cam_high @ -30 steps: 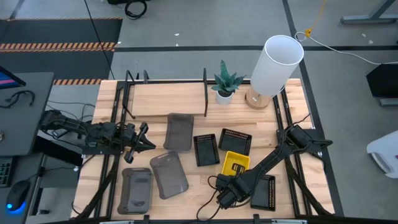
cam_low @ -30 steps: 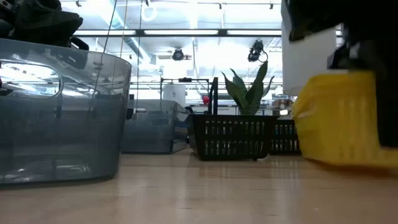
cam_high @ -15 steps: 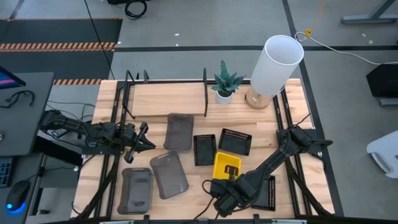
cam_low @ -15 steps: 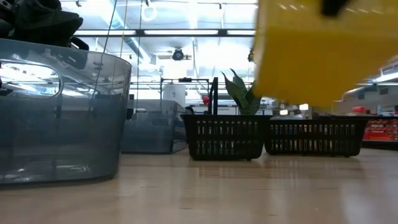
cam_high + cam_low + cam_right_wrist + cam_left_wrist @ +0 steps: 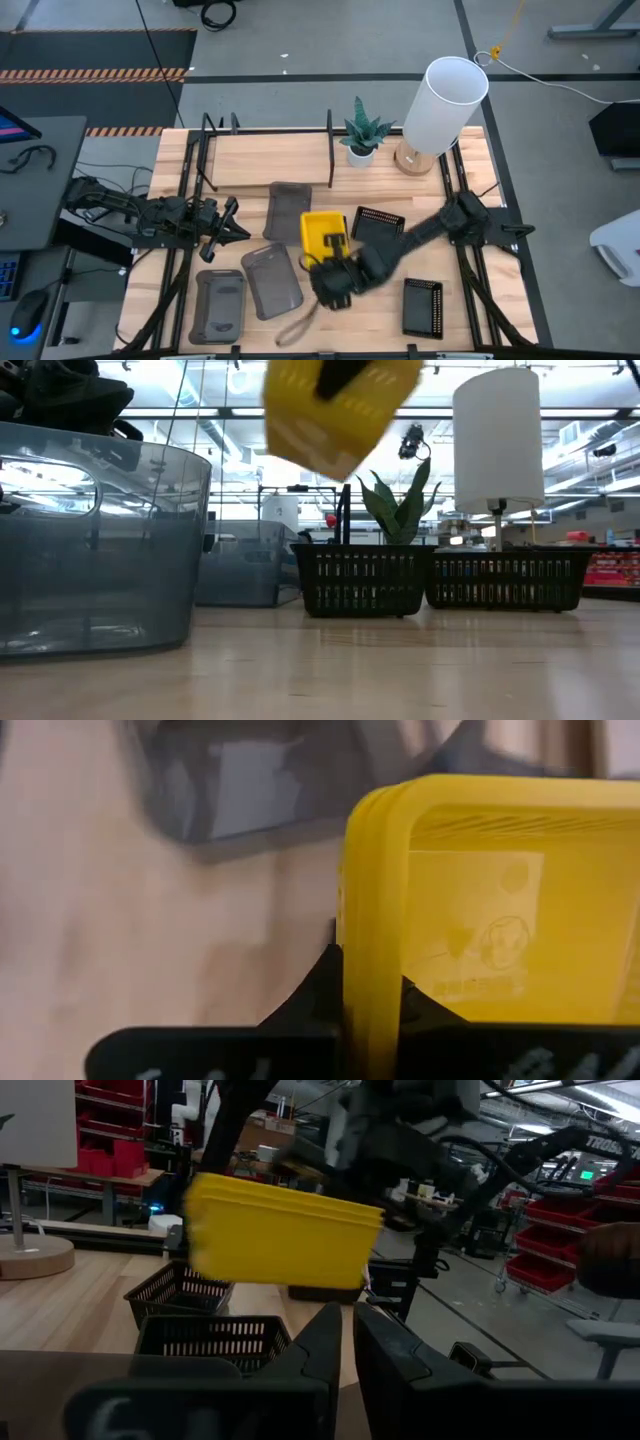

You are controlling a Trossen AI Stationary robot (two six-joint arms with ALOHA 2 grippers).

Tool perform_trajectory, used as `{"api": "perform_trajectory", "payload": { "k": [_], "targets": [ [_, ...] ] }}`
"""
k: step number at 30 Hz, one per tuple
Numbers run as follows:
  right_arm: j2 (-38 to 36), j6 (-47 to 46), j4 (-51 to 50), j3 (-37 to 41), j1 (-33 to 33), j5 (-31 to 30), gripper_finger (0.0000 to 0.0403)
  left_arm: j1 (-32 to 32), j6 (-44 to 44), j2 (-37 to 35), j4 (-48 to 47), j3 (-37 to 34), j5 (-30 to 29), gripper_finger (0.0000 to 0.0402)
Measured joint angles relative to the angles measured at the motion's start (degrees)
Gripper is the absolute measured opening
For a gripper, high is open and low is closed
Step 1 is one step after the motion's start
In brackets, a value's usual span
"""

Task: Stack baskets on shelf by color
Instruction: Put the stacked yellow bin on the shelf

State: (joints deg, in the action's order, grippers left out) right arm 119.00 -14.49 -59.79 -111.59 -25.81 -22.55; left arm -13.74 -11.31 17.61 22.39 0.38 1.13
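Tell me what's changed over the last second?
The right hand, shut on the yellow basket, has lifted it off the table and carried it left across the black baskets, toward the grey ones. The left hand, the other baskets and the shelf are unchanged.

Glossy yellow plastic basket [image 5: 323, 233], wood tabletop [image 5: 470, 320]

Two dark, near-black jointed arms with loose black cables, left gripper [image 5: 228, 226] and right gripper [image 5: 335, 270] each ending in two flat dark fingers.
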Motion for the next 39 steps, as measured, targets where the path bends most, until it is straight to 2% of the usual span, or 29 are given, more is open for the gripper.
{"api": "perform_trajectory", "payload": {
  "k": [7, 14, 21, 25, 33, 39],
  "targets": [
    [0.00, 14.10, 5.33, 0.00, 10.27, 3.77, 0.0010, 0.00, 0.00, 0.00, 0.01, 0.00, 0.00, 0.0031],
    [0.00, 22.24, 7.96, -0.04, 19.26, 8.55, 0.0011, 0.02, 0.02, 0.00, 0.02, 0.00, 0.02, 0.0036],
    [-0.02, 27.32, 6.61, -4.40, 26.33, 11.58, 0.0011, 0.02, 0.02, 0.00, 0.00, 0.00, 0.02, 0.0037],
    [-0.11, 31.85, 9.00, -6.29, 30.89, 15.60, 0.0011, 0.00, 0.02, 0.00, 0.01, 0.00, 0.01, 0.0030],
    [-0.03, 36.13, 12.41, -4.40, 39.04, 20.56, 0.0011, 0.00, 0.04, 0.00, 0.01, 0.00, 0.00, 0.0035],
    [-0.01, 36.88, 14.32, -1.71, 41.04, 22.25, 0.0011, 0.02, 0.04, 0.00, 0.00, 0.00, 0.02, 0.0038]
  ]
}}
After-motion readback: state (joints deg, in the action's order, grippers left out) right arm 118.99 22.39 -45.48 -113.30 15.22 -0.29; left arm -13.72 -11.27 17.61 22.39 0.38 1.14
